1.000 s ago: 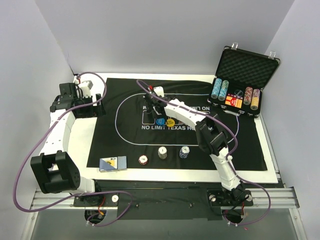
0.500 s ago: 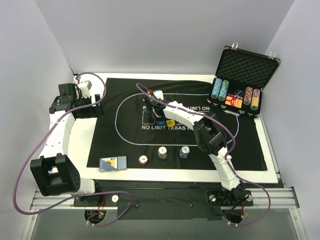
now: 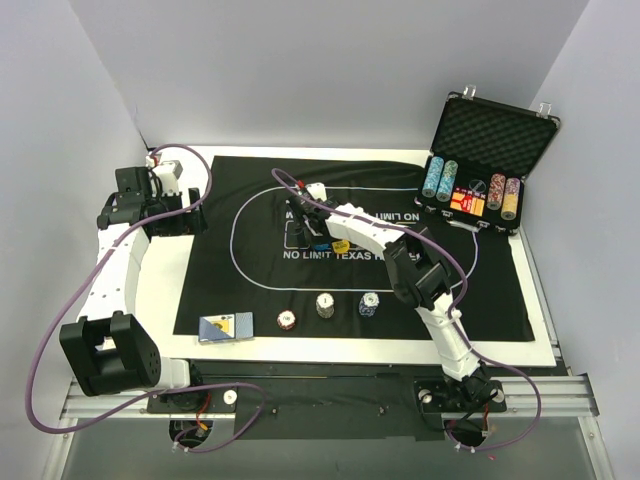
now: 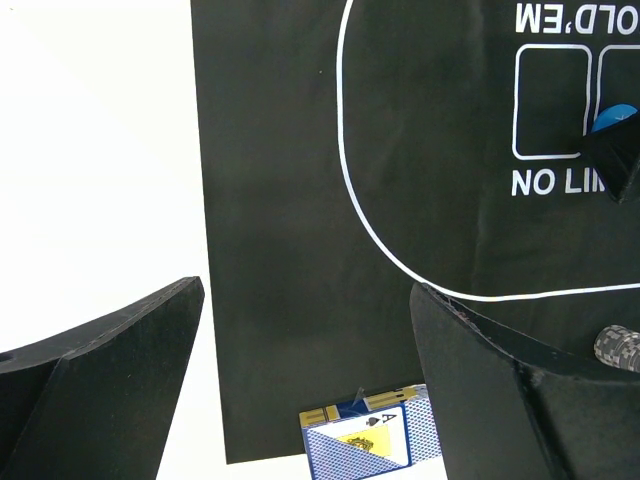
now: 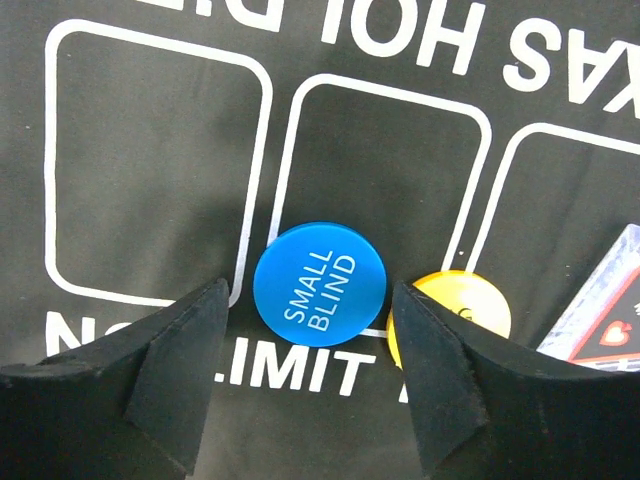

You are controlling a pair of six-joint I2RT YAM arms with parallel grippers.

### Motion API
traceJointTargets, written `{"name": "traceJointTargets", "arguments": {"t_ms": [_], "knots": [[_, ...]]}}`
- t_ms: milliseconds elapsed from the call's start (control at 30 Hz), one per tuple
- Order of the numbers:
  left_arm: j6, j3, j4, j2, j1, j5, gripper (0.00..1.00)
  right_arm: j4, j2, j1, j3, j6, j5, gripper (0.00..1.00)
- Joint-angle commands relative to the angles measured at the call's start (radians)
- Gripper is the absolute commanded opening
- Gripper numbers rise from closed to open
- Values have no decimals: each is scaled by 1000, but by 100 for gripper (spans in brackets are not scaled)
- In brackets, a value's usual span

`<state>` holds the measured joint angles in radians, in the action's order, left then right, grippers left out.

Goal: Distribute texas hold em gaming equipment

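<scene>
Your right hand (image 5: 308, 292) is released, jaws straddling the round blue plastic "SMALL BLIND" disc (image 5: 320, 285) on the black fabric mat (image 5: 150, 150), evidently positioned to grip it; your left hand (image 4: 305, 288) hangs released.

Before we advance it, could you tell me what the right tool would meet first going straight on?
Most likely the blue SMALL BLIND disc, lying on the black mat and centred in the open right tool; how far off is unclear.

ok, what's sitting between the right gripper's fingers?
Right wrist view: the blue disc marked SMALL BLIND, flat on the mat, right gripper open around it.
</scene>
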<state>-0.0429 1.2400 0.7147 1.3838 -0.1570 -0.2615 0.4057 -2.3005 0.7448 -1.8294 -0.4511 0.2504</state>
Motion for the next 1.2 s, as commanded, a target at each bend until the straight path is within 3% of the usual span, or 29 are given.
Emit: {"name": "traceJointTargets", "arguments": {"t_ms": [0, 533, 967, 1167], "knots": [[-18, 3, -11, -29, -3, 14, 96, 24, -14, -2, 4, -6, -45, 60], [-45, -16, -12, -58, -4, 45, 96, 5, 1, 74, 27, -43, -103, 40], [-46, -13, -1, -38, -42, 44, 96, -37, -152, 248, -315, -44, -276, 36], [-51, 4, 20, -37, -75, 1, 96, -175, -195, 248, -338, -112, -353, 34]]}}
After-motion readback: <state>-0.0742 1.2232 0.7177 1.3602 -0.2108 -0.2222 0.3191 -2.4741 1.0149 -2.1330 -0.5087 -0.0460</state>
